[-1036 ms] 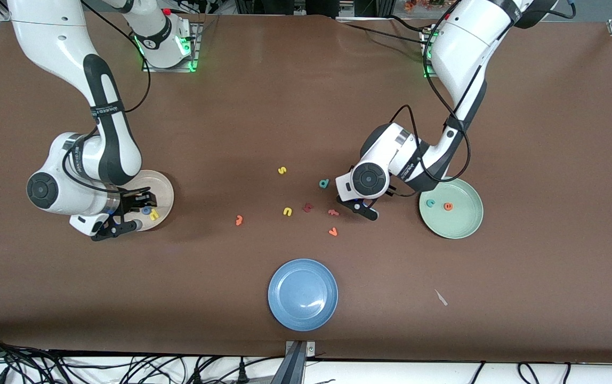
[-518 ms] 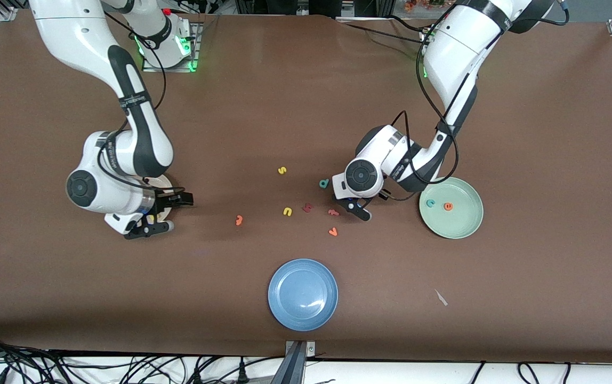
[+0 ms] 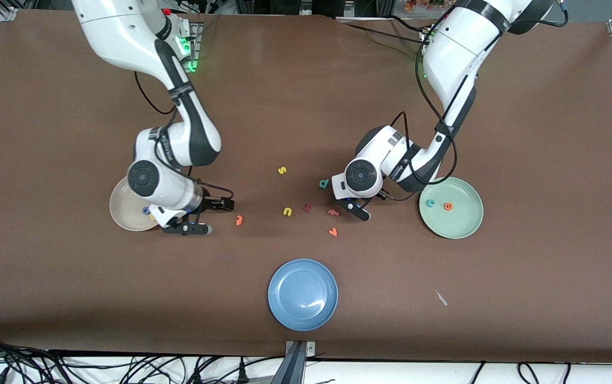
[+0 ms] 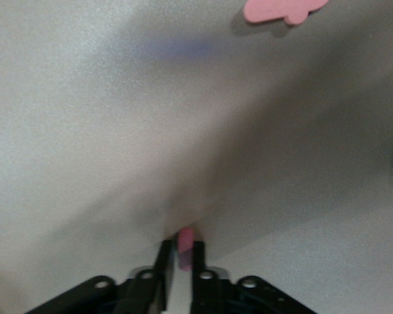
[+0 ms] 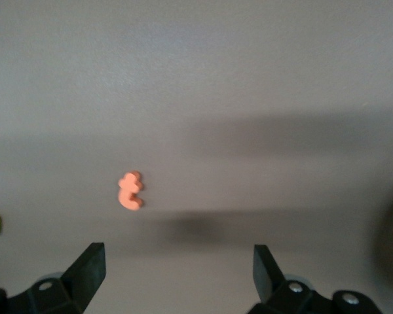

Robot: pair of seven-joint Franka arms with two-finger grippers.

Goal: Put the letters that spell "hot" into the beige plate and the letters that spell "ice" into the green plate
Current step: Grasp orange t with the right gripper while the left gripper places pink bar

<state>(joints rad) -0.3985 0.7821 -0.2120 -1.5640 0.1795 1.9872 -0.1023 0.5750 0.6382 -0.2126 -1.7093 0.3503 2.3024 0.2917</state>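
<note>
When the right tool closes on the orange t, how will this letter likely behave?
The orange t lies flat and thin on the table, so it probably will not roll. It looks tiny and foam-like, likely very light and soft; it may slide or squash. The open right tool hangs wide over the table beside it.

Bright even overhead light, soft shadows, wrist views blurred

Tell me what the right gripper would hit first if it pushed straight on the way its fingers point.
Probably the bare brown table below the open right gripper; the small orange foam letter t lies off to the side.
</note>
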